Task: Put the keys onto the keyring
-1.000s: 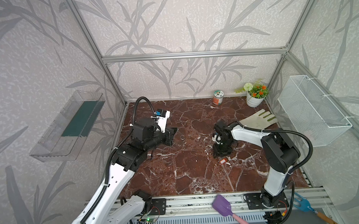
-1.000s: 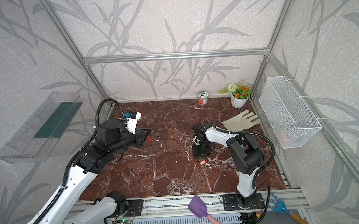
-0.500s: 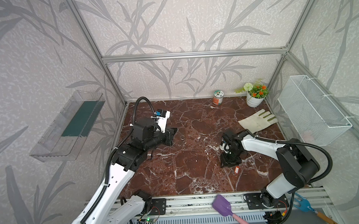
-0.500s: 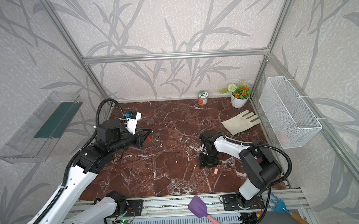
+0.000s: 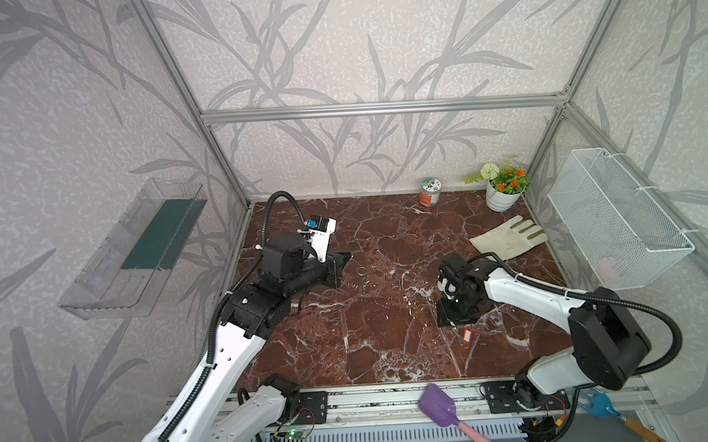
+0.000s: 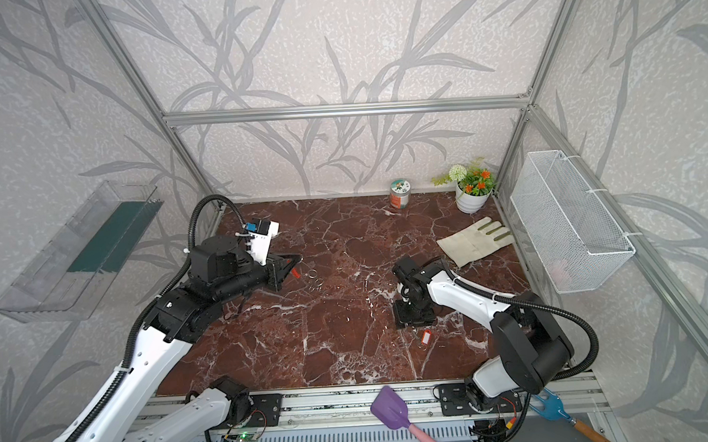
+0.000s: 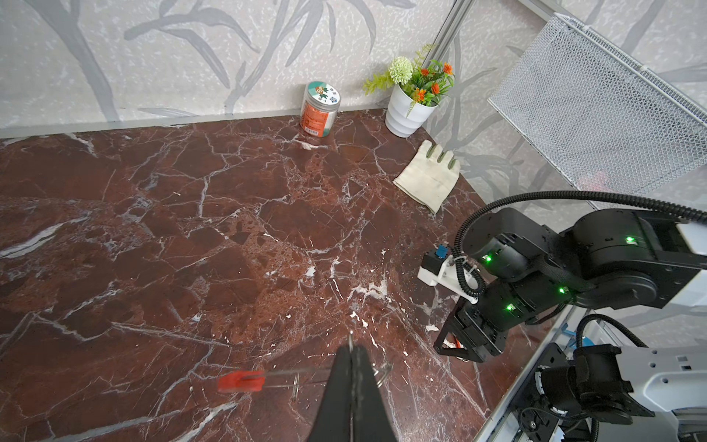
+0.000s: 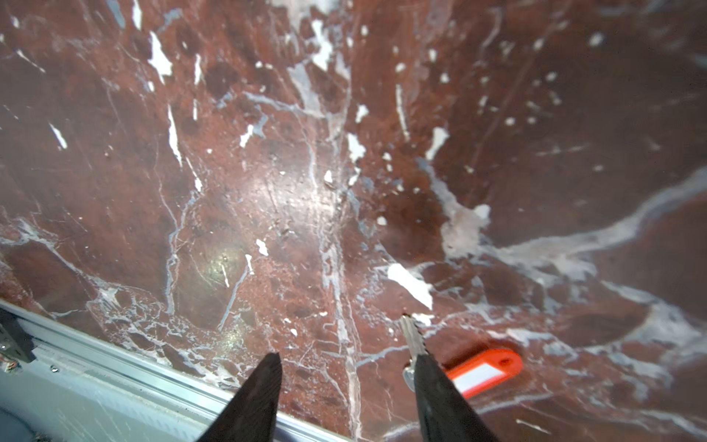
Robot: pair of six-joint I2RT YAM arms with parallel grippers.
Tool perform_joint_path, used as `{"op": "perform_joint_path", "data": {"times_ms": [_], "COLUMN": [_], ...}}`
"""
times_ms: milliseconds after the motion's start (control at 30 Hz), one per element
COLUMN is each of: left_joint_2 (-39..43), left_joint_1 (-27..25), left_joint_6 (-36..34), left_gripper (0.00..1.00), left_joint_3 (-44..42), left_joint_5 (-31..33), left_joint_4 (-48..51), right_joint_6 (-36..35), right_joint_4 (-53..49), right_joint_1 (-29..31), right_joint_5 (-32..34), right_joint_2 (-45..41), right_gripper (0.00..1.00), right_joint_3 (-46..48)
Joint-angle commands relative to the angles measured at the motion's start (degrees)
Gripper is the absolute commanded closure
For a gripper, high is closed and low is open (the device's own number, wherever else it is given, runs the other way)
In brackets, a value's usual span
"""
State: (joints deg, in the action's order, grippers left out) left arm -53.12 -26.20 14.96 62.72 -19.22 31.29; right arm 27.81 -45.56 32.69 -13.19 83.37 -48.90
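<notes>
The keys, a red-orange tag [image 8: 484, 369] with a white label, lie flat on the marble near the front in both top views [image 5: 467, 335] [image 6: 425, 337]. My right gripper [image 8: 346, 359] hangs open just over the marble, pointing down [image 5: 453, 316]. The tag sits just outside one of its fingers, not between them. My left gripper [image 7: 352, 350] is shut on the keyring [image 7: 290, 372], a thin grey band seen edge-on with its red section [image 7: 241, 380] out to one side. It holds the hoop above the table at the left [image 6: 292, 267].
Small silver rings [image 6: 313, 274] show by the left gripper's tip. A jar [image 5: 429, 192], a flower pot [image 5: 502, 197] and a glove [image 5: 507, 241] stand at the back right. A wire basket [image 5: 616, 225] hangs on the right wall. A purple spatula [image 5: 439, 406] lies on the front rail.
My right arm swung toward the front right and its jaws spread wider. The tag shifted the same way with it, then stayed put. The left arm held still.
</notes>
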Motion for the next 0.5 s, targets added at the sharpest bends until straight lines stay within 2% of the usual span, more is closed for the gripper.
{"op": "perform_joint_path", "data": {"times_ms": [0, 133, 267, 467], "left_joint_2": [1.38, 0.76, 0.01, -0.23], "left_joint_1": [-0.05, -0.02, -0.08, -0.07], "left_joint_6": [-0.36, -0.37, -0.50, -0.84], "left_gripper": [1.00, 1.00, 1.00, 1.00], "left_joint_3": [-0.58, -0.28, 0.45, 0.83], "left_joint_5": [-0.03, -0.71, -1.01, -0.74], "left_joint_4": [-0.98, -1.32, -1.42, -0.89], "right_joint_6": [3.21, 4.17, 3.53, 3.12], "right_joint_4": [-4.79, -3.12, -1.62, 3.21], "right_joint_1": [-1.28, -3.66, -4.44, -4.25], "right_joint_5": [5.81, 6.06, 5.40, -0.26], "right_joint_2": [-2.63, -4.40, -1.78, 2.22], "right_gripper": [0.39, 0.36, 0.35, 0.35], "right_joint_3": [3.26, 6.53, 6.98, 5.66]}}
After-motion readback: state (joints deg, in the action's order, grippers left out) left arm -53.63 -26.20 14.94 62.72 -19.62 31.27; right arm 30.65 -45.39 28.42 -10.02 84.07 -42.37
